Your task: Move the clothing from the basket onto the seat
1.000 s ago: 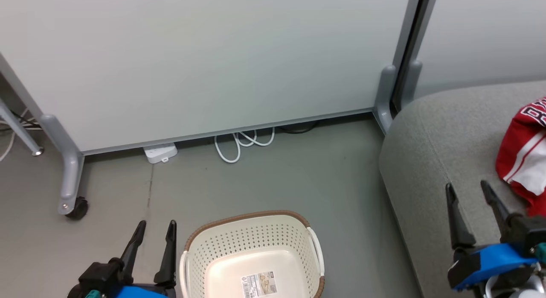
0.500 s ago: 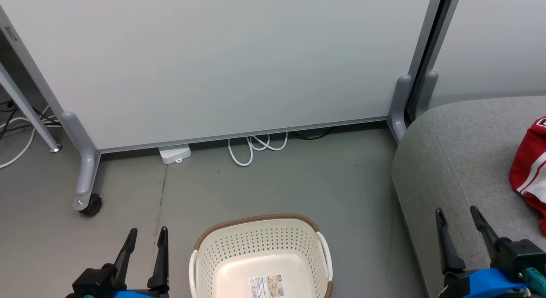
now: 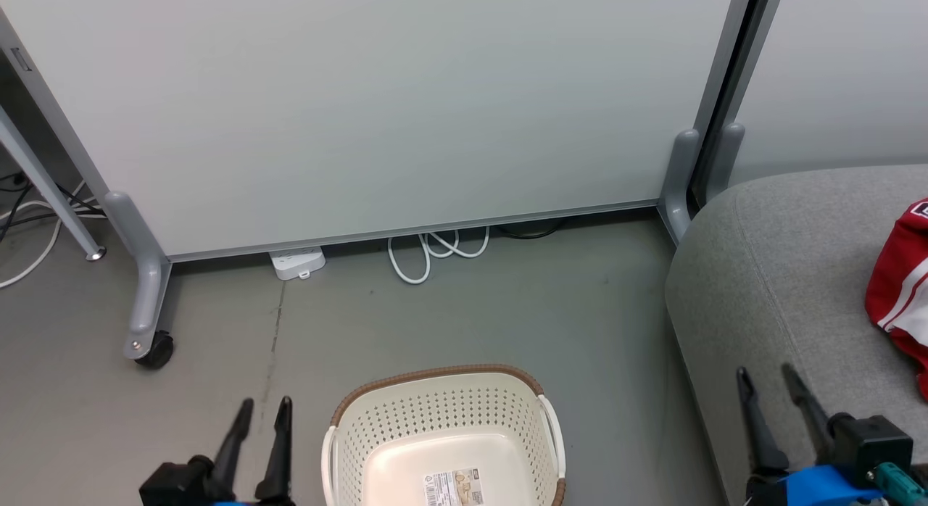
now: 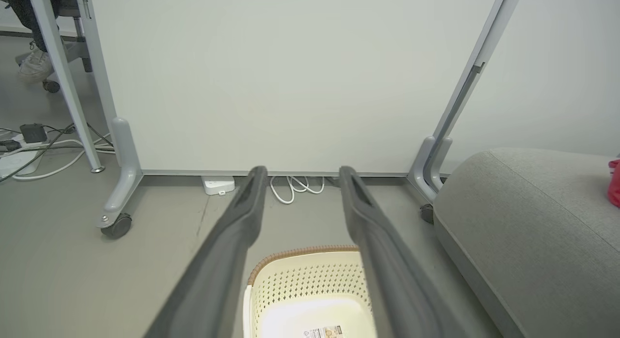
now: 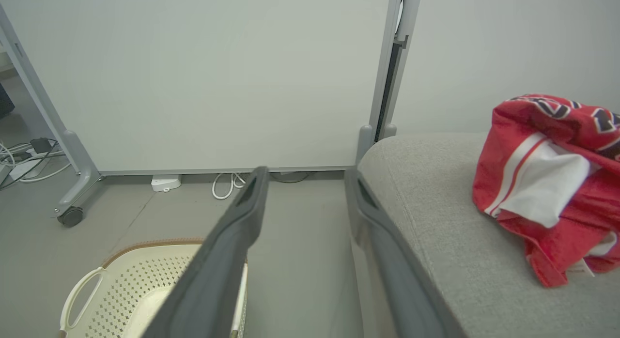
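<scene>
The clothing [image 3: 899,274] lies on the seat [image 3: 783,274], right of the spread, empty right fingers [image 3: 754,419]; spread left fingers [image 3: 279,441] hover beside the basket [image 3: 435,412].

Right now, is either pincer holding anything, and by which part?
Nothing is held: the left pincer and right pincer are open and empty; the clothing lies on the seat.

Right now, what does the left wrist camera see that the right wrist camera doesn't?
Left wrist view adds: a person's shoe far off at the top left, and the label inside the basket. Right wrist view adds: the white stripes and tag on the clothing, which the left wrist view catches as just a red edge. Shared: the basket, the grey seat, the white cable and the power strip.
</scene>
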{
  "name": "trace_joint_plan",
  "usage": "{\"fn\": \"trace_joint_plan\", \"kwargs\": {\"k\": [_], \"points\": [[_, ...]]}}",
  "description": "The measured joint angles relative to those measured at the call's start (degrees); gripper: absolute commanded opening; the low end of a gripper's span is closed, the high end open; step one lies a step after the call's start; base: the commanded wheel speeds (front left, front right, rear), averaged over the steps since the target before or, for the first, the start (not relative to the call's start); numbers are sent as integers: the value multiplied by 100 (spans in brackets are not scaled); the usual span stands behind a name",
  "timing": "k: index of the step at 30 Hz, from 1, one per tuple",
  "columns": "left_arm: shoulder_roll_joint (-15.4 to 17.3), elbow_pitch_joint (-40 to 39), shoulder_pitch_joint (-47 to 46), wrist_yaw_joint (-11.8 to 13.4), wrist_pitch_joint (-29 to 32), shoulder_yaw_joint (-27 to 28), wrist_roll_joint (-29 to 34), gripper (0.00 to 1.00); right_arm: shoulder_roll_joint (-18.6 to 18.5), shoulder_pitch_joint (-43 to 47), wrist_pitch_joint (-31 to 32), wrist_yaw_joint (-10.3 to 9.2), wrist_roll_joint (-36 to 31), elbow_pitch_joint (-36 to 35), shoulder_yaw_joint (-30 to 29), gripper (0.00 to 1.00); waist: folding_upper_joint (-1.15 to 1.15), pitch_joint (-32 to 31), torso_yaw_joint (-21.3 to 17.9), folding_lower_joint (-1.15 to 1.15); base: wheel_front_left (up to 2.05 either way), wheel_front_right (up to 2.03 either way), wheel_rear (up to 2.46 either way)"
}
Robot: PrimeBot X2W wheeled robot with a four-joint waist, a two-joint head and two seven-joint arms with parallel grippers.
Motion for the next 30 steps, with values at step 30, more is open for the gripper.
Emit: {"fn": "trace_joint_plan", "kwargs": {"k": [30], "points": [[-159,700,525,0,374,109,-1173,0,70,12,119,0,1417,1131,-16,0,0,10,-13,1,0,0,0]]}}
